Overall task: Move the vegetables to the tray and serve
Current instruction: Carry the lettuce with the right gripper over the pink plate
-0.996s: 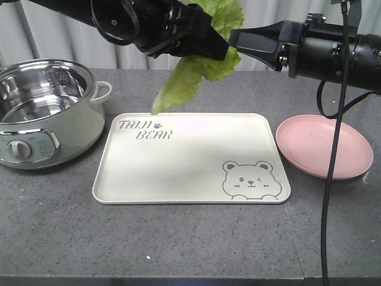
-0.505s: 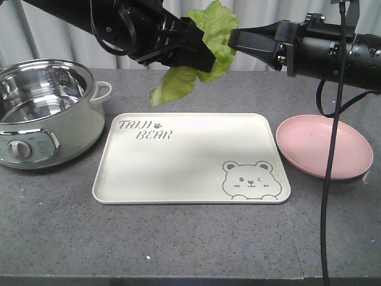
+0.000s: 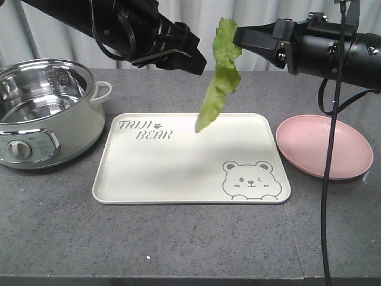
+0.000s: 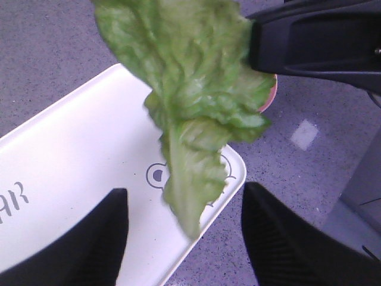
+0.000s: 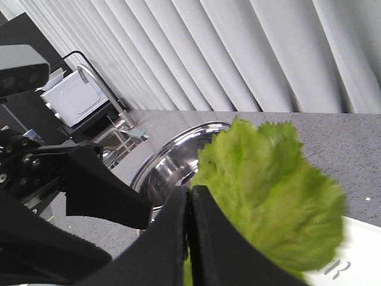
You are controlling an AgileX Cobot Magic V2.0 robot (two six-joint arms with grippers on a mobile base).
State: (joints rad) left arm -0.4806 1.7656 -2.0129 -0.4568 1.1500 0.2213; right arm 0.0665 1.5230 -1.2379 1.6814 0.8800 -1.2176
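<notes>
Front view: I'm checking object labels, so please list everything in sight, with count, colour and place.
Leaf: 1, green, hanging from the right end effector above the tray.
Tray: 1, cream, table centre.
Plate: 1, pink, right of tray.
Pot: 1, steel and pale green, left of tray.
Table: 1, grey, under all.
Curtain: 1, white, behind.
Cable: 1, black, hanging at right.
Left end effector: 1, black, open, beside leaf.
Right end effector: 1, black, shut on leaf.

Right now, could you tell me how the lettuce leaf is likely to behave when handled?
Probably floppy: the lettuce leaf droops straight down from the right gripper over the tray. Likely very light, since a pinch at one edge carries it. Its thin crinkled blade may tear if tugged.
</notes>
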